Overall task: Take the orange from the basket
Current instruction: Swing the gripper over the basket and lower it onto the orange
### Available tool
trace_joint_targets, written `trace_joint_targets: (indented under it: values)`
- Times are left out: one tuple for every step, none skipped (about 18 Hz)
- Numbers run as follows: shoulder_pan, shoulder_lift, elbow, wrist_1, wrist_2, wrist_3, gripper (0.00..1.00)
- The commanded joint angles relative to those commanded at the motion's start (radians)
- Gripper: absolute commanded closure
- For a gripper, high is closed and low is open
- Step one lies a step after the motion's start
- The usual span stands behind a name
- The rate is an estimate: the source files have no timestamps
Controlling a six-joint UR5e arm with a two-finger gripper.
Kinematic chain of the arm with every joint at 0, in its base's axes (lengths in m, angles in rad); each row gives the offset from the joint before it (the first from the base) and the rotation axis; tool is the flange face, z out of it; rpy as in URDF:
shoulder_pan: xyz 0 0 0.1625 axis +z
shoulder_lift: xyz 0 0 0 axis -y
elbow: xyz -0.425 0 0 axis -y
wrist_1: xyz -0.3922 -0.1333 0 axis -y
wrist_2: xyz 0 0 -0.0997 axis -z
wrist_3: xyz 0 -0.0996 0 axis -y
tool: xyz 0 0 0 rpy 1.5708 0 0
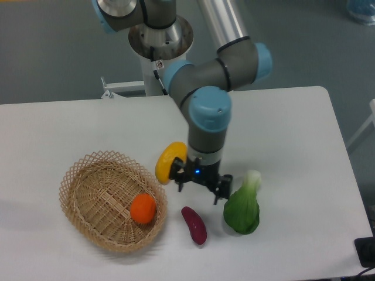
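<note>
Where arm overlaps, yellow fruit partly hidden.

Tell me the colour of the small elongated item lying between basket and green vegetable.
Dark purple, clearest in the fixed camera view.

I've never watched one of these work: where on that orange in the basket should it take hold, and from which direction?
Probably from straight above, with the jaws closing across the widest part of the orange. It is round and lies low against the near-right wall of the basket, so a sideways approach would meet wicker. The gripper is off to its right.
</note>
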Motion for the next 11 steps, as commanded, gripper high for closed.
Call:
trace_joint_targets:
  values:
    - [-0.015,-0.006,0.0,0.0,0.0,-0.011,0.0]
    - [-0.026,-0.008,0.0,0.0,-0.002,-0.018,0.0]
    - [-0.043,-0.017,0.0,0.0,-0.002,-0.026,0.0]
    - [-0.058,-0.021,-0.002,0.0,0.0,-0.049,0.0]
    - [-0.072,-0.031,-0.002,0.0,0.0,-0.075,0.0]
    - [-0.083,-0.037,-0.003,0.002,0.002,-0.098,0.0]
    - [-0.094,-0.043,-0.003,0.003,0.003,-0.115,0.0]
    - [-0.1,-0.048,-0.008,0.003,0.005,-0.117,0.0]
    - [-0.103,-0.049,-0.011,0.003,0.006,-0.117,0.0]
    - [-0.103,-0.051,-0.02,0.005,0.006,-0.117,0.0]
    - [-0.108,-0.051,-0.028,0.005,0.006,-0.118,0.0]
